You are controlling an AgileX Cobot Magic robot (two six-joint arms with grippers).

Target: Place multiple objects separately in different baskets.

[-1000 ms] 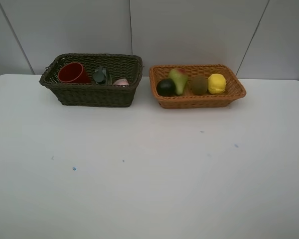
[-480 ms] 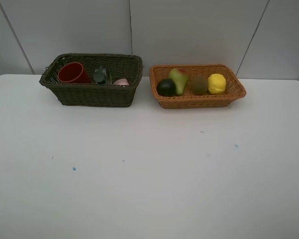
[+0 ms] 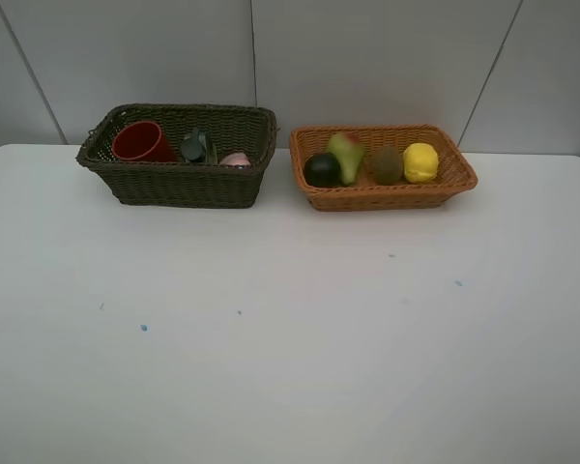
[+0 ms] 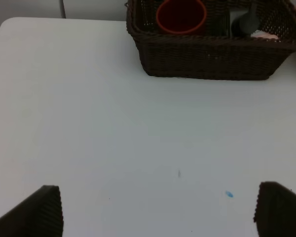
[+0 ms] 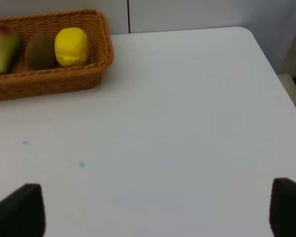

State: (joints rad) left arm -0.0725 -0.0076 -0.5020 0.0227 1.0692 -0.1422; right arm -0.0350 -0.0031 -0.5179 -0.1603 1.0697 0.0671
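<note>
The dark brown basket [image 3: 179, 184] stands at the back left and holds a red cup [image 3: 140, 142], a dark green bottle [image 3: 195, 147] and a small pink bottle [image 3: 236, 159]. The orange-tan basket [image 3: 387, 196] beside it holds a dark round fruit [image 3: 321, 170], a green-red pear [image 3: 346, 155], a brown kiwi [image 3: 387, 164] and a yellow lemon [image 3: 420, 161]. In the left wrist view my left gripper [image 4: 158, 210] is open over bare table, short of the dark basket [image 4: 207, 59]. My right gripper [image 5: 158, 212] is open too, well away from the orange-tan basket [image 5: 49, 79]. Neither arm shows in the high view.
The white table [image 3: 290, 329] carries a few small blue specks [image 3: 143, 328]. A grey panelled wall [image 3: 367, 58] rises right behind the baskets. The table's right corner and edge [image 5: 266, 54] show in the right wrist view.
</note>
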